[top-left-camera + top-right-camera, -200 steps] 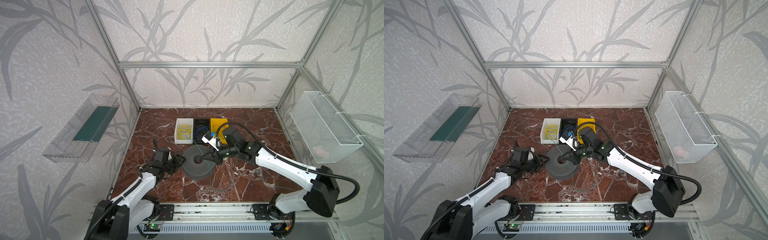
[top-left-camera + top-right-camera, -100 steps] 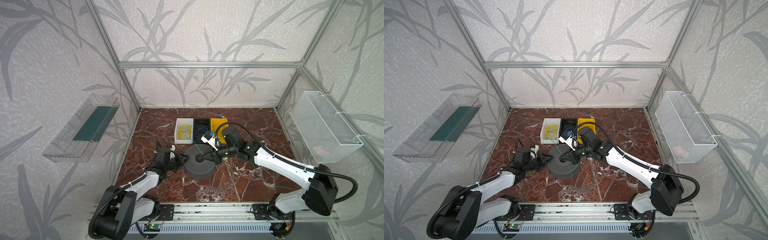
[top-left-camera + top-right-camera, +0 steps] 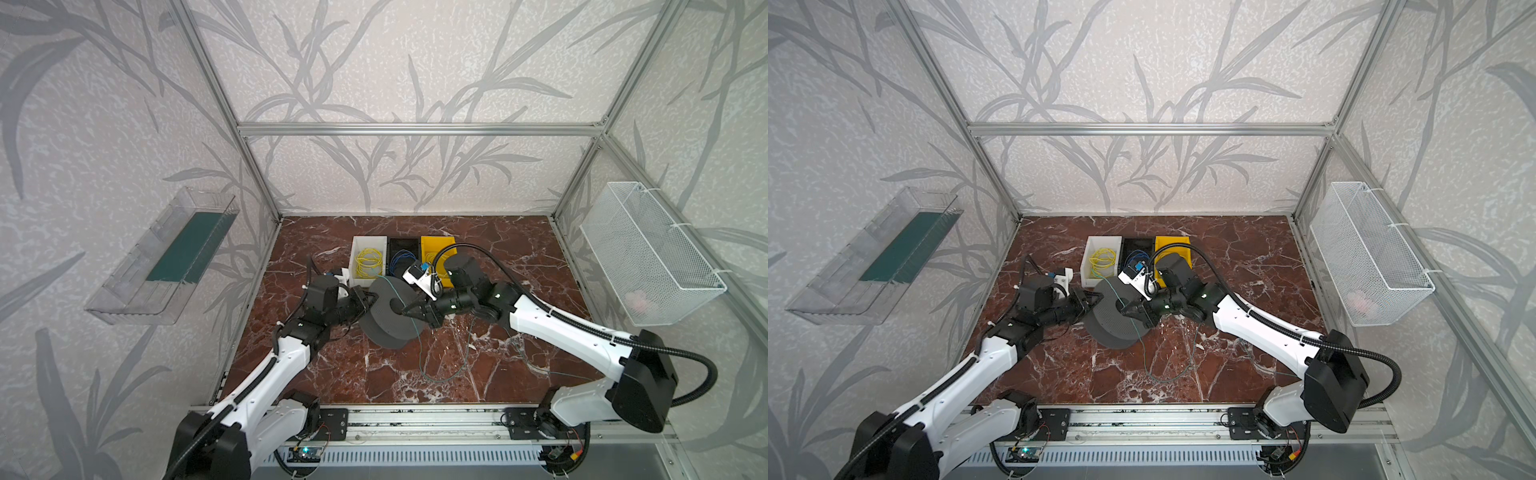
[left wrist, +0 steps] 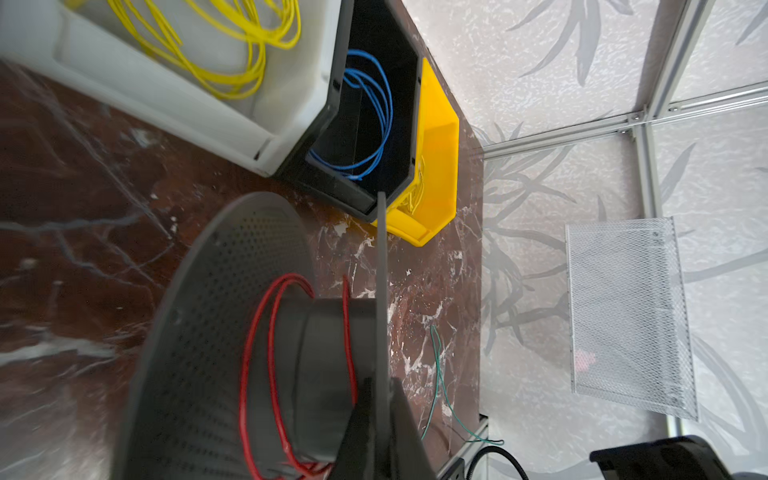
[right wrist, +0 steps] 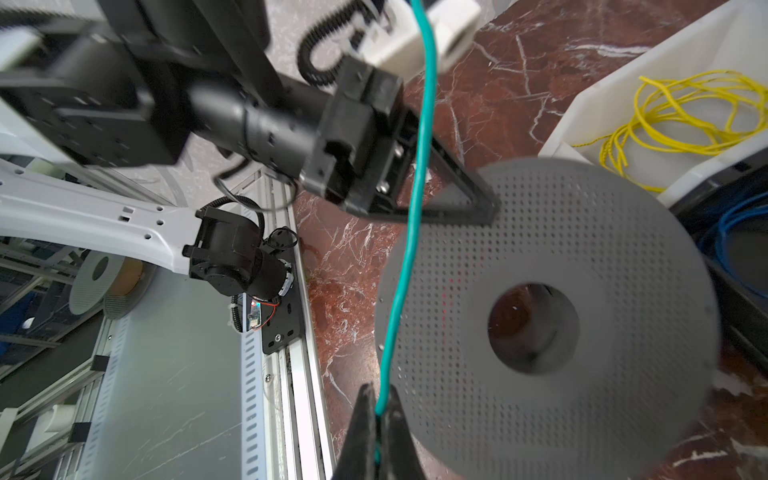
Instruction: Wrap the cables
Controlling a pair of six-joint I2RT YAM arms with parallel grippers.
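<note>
There is one grey spool, one green cable and three boxes in a row at the back of the desk. One is a white box, one a black box and one a yellow box. Yellow wire lies in the white box and blue wire in the black one. There are two arms.

The left arm reaches in low from the left. The left hand is closed on the thin rim of the spool and holds it tipped up on its side. The right arm stretches over from the right. The right hand is closed tight on the green cable, right in front of the hole in the spool's flat face.

From the right hand the green cable goes across the spool's face. Both top views show the rest of it lying in loose loops on the desk, in front of the spool. Only the left wrist view shows red wire wound round the spool's middle, and yellow strands in the yellow box. Only the right wrist view shows the pinch on the cable close up.
</note>
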